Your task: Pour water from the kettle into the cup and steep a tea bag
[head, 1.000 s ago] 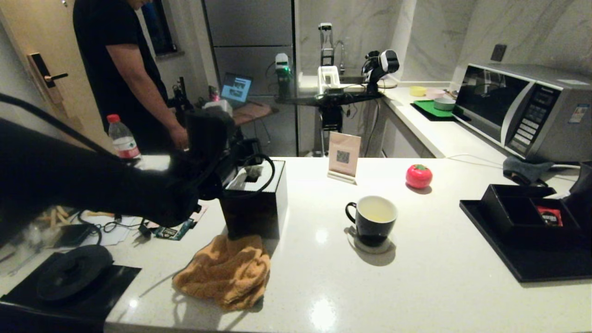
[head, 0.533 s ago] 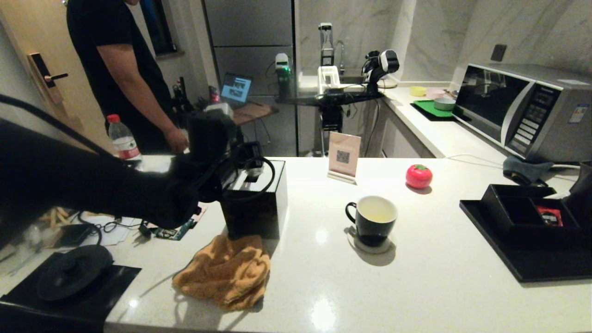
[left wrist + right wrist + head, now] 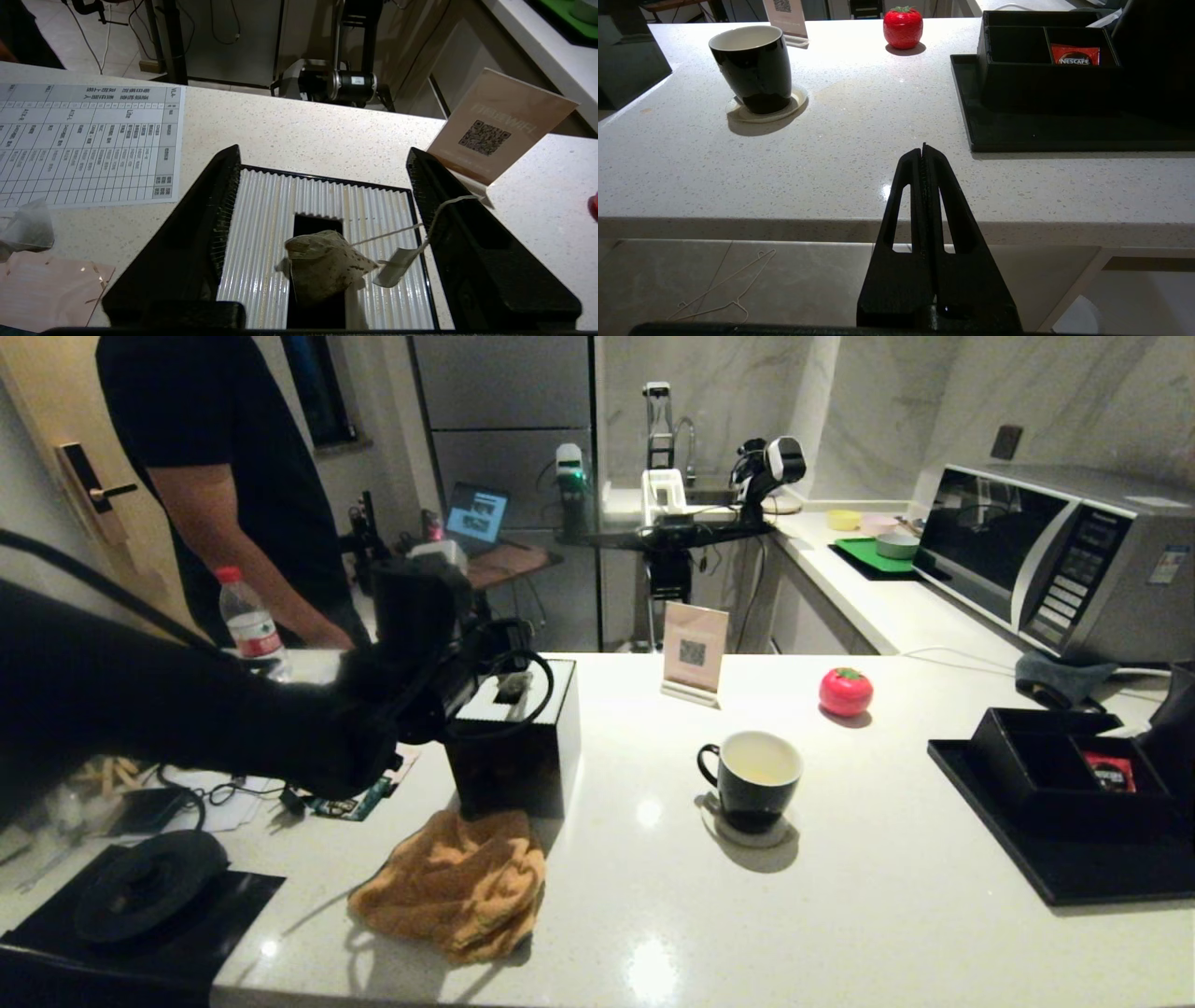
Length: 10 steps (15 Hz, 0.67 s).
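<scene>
1. Left gripper hangs over the black tissue box, centre-left of the head frame, w/ its jaws spread wide and nothing between them.
2. Tea bag lies on the box's ribbed white top, right over the dark slot, lower centre of the left wrist frame. Its string runs toward the right jaw and the paper tag sits just beside the bag.
3. Cup stands on a coaster mid-frame in the head view, well apart from the box. Pale liquid low inside, looks like it — so the water seems to be in already.
4. Kettle isn't clearly in any view; only a round black base shows at lower left.
5. Right gripper is pressed shut, parked off the counter edge, idle.
6. To finish the step cleanly, I'd say: lift the open gripper straight up, since the string lies close to the right jaw and could snag and drag the bag.
7. Watch the slot too — the bag sits over it and might slip in if nudged.
8. Person stands at upper left, behind the counter.
</scene>
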Motion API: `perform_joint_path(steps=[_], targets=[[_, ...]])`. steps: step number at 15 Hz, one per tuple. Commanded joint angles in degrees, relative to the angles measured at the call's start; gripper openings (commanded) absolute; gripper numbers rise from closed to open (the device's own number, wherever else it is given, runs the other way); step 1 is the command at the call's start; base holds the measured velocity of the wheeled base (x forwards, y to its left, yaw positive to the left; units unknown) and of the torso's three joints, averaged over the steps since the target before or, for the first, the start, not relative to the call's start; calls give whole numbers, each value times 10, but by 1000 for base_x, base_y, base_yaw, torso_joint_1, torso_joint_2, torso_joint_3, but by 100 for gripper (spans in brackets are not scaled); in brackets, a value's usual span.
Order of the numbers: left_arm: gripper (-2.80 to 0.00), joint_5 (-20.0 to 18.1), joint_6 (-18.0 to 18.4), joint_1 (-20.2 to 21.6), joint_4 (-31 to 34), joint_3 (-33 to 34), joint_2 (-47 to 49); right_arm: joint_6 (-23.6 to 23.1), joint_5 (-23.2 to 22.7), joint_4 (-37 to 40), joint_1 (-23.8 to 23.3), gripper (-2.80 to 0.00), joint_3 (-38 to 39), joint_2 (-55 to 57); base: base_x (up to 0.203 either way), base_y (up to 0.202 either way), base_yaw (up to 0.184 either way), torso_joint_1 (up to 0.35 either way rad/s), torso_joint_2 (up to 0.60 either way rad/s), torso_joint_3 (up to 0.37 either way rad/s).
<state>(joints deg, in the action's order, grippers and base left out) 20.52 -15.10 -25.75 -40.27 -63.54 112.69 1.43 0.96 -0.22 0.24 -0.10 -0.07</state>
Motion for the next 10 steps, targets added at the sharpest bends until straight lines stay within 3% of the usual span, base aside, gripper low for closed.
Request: perform_joint_path(steps=[1, 10], targets=[[0, 1, -2, -2, -2, 2, -15, 0, 0, 0, 0, -280, 0, 1, 0, 0, 0, 0, 0, 0], [0, 2, -2, -2, -2, 81, -70, 0, 0, 0, 0, -280, 0, 1, 0, 0, 0, 0, 0, 0]])
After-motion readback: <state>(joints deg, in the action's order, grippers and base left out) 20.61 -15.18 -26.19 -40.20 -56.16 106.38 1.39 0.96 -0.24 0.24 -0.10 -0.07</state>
